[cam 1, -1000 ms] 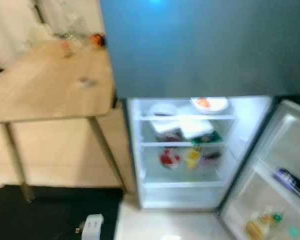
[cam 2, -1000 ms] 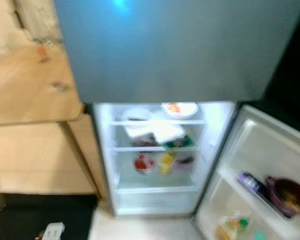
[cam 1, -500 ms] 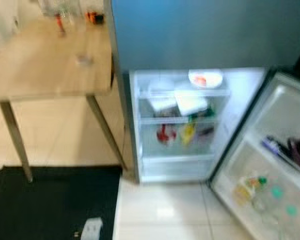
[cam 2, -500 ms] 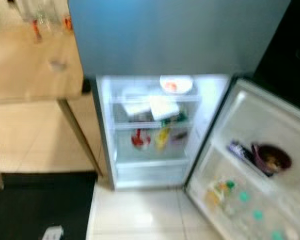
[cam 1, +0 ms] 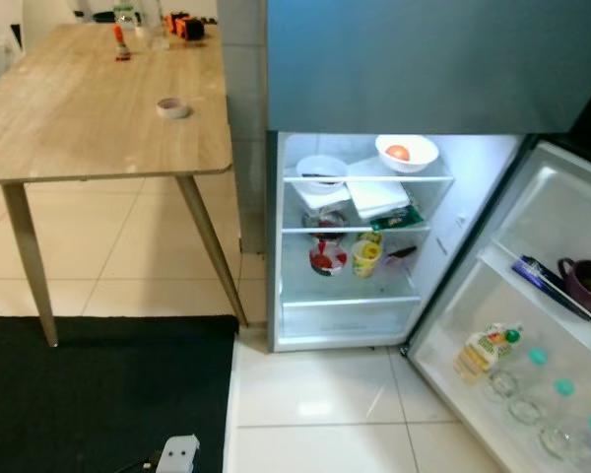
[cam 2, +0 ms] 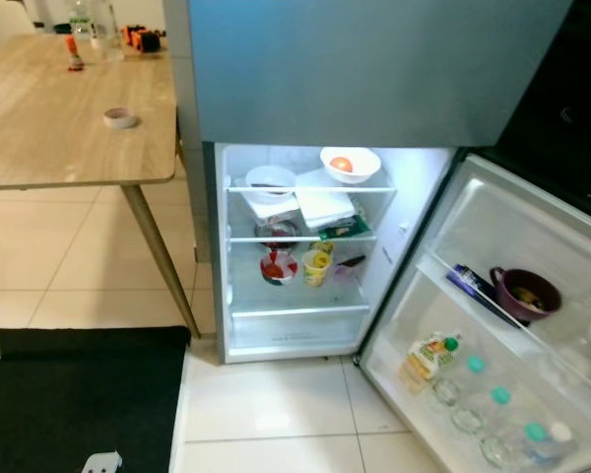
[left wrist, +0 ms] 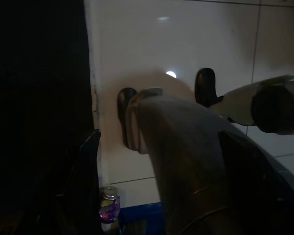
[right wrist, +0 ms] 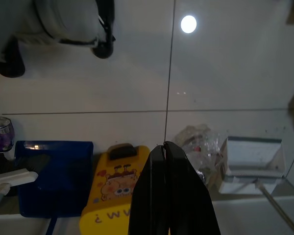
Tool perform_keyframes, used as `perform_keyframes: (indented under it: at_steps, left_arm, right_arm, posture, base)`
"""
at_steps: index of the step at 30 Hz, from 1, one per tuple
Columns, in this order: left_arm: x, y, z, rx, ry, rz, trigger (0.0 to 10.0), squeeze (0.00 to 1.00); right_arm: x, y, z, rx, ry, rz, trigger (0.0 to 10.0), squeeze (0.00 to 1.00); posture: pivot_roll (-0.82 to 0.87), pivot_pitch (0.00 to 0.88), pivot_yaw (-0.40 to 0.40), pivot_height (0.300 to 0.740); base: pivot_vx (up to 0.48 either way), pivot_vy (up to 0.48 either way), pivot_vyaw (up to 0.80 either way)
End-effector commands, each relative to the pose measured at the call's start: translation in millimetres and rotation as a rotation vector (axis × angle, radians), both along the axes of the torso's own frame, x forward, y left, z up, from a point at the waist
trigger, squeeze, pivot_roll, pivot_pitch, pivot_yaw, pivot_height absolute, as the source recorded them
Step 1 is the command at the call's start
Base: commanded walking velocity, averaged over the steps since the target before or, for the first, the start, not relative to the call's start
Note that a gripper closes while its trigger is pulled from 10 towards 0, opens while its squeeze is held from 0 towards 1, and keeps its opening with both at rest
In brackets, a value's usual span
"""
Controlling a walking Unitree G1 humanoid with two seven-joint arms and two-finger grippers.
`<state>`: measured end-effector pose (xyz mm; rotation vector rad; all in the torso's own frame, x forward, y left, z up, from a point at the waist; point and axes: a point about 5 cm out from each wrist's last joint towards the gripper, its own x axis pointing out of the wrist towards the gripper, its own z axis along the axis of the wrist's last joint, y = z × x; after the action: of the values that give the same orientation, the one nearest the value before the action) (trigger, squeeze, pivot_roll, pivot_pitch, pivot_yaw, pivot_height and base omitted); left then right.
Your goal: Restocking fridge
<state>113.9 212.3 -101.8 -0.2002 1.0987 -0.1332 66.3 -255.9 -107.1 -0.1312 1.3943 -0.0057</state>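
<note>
I face the fridge [cam 1: 414, 59], its lower door [cam 2: 492, 325] swung wide to my right, with bottles and a dark pot [cam 2: 525, 293] racked inside it. To my left stands the wooden desk [cam 1: 89, 118], carrying a roll of tape [cam 1: 173, 107] and small clutter at its far end. The lit shelves hold a white bowl with fruit [cam 1: 406, 153], folded packets and cups. Down by the floor, my right pincer [right wrist: 165, 152] hangs pressed together and empty above a yellow cartoon carton [right wrist: 115, 200], a blue dustpan [right wrist: 49, 171] and a white long-handled dustpan. My left pincer: I cannot tell its state. I judge I am between loads.
</note>
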Motion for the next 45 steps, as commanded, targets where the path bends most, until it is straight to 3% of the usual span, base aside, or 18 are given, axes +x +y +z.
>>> perform_keyframes:
  at_steps: [1,38,45]
  left_arm:
    - [-1.9,-0.9,-1,0.0,0.016,-0.017,10.0,0.0]
    - [0.7,1.9,0,0.049,-0.005,-0.013,10.0,0.0]
    - [-0.7,0.4,-1,0.029,0.003,-0.013,10.0,0.0]
  right_arm:
    - [-2.7,-3.1,0,-0.007,0.01,-0.002,10.0,0.0]
    - [-6.2,3.7,-2,-0.002,0.048,0.02,10.0,0.0]
    - [3.4,8.9,-2,0.0,0.032,0.019,10.0,0.0]
  posture:
    - [-0.01,0.0,-0.04,0.74]
    - [0.01,0.0,-0.038,0.74]
    - [0.01,0.0,-0.038,0.74]
  base:
    - [0.0,0.0,-0.75]
    - [0.0,0.0,-0.75]
    - [0.0,0.0,-0.74]
